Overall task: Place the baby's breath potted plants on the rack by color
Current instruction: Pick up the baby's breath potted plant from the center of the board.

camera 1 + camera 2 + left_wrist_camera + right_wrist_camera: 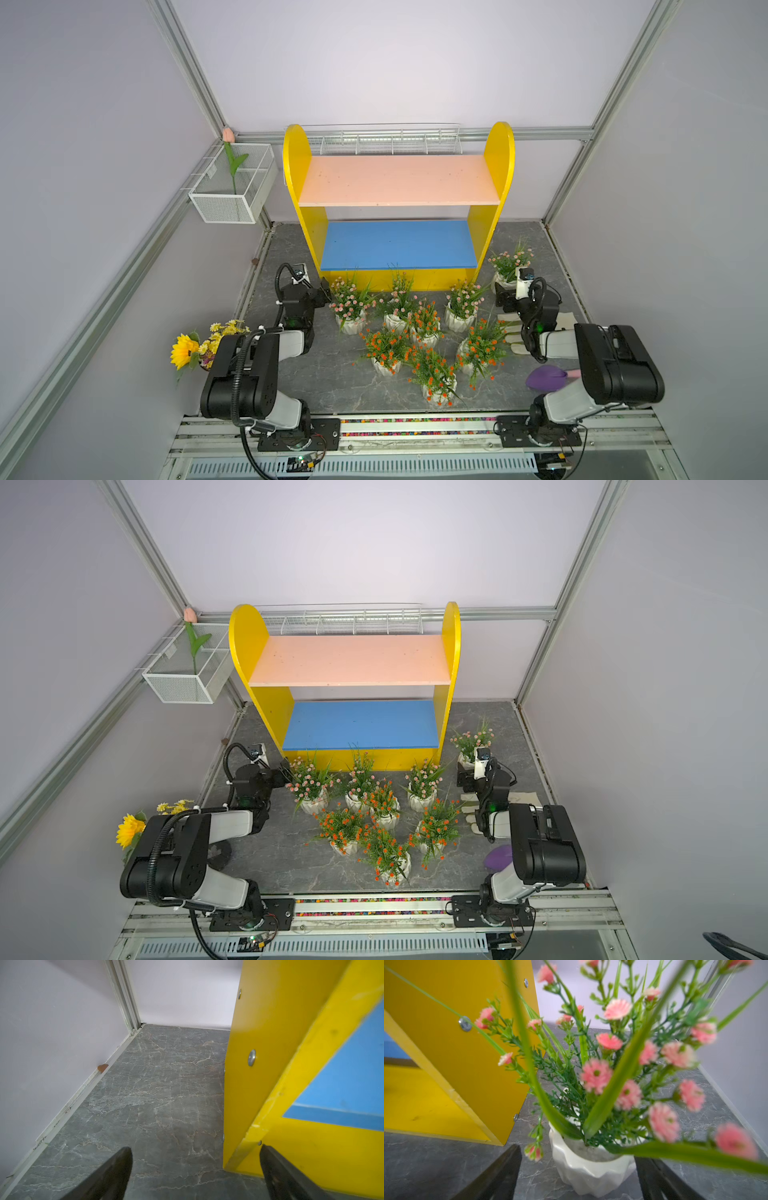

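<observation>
Arms: both stretched low, left gripper [194, 1148] by the rack's [399, 183] left foot, right gripper [578, 1153] by its right side.
Jaws: both spread wide, gripping nothing.
Room: bare floor [158, 1088] ahead of the left; wall near the right.
Plants: pink plant [589, 1165] sat just ahead of the right gripper's gap — seven other plants [386, 353] stood before the rack.

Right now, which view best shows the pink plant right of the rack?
Right wrist: pink plant fills the frame, pot included. Both top views show it small, pot partly hidden. Left wrist misses it.
</observation>
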Available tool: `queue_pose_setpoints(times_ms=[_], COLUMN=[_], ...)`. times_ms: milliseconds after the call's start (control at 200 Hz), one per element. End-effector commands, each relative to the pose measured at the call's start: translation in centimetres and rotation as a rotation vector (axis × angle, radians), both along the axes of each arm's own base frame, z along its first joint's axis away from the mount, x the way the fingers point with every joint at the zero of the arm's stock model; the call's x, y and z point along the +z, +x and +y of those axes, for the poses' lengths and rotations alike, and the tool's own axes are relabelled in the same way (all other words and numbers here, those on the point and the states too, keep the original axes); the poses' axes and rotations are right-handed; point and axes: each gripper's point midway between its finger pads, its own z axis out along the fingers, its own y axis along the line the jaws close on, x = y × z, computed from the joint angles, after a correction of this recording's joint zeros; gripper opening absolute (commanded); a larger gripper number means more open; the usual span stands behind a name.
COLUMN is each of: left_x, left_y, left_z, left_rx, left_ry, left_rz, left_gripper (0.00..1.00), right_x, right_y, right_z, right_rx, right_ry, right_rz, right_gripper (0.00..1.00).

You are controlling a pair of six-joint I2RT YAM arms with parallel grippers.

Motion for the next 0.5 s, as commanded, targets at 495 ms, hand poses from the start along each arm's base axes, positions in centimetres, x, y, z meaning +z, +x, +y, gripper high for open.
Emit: queue_pose_setpoints(times_ms=[495], left_x=[0.31], left_y=[0.32], left_z=[0.22], left_rx=[0.003], left_ry=[0.011], left_rz=[-0.015], left_gripper=[0.99], right_x=[-0.18], right_y=[0.16], right_z=[-0.25], right_rx=[-0.016], right_ry=[0.009], right_rz=[0.014], right_gripper=[0.88])
